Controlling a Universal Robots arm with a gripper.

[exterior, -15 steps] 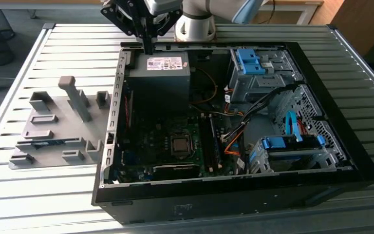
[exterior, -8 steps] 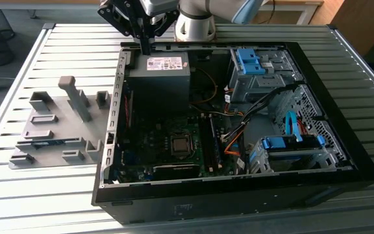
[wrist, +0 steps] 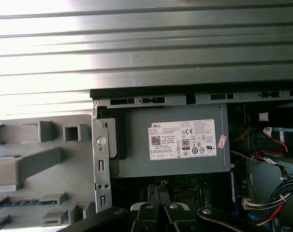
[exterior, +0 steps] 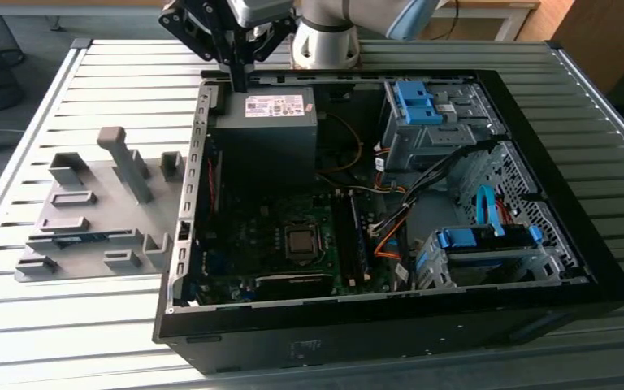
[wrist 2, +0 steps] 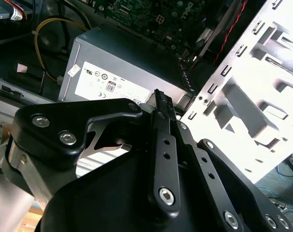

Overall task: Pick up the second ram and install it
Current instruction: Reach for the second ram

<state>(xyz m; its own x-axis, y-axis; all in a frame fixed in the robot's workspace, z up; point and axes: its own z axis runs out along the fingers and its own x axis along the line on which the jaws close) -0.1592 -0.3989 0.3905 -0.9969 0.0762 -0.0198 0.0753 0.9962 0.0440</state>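
Observation:
The second ram shows as a thin blue strip lying edge-up in a slot of the grey fixture beside the computer case; in the exterior view it is a faint blue line on that fixture. My gripper hangs over the case's far corner nearest the fixture, above the grey power supply, well away from the ram. Its black fingers are closed together with nothing between them, the tips pointing at the power supply. The motherboard's memory slots lie deeper in the case.
The open black computer case fills the slatted metal table's middle. Inside are bright-blue drive brackets, orange and black cables and the processor socket. A tall grey post stands on the fixture.

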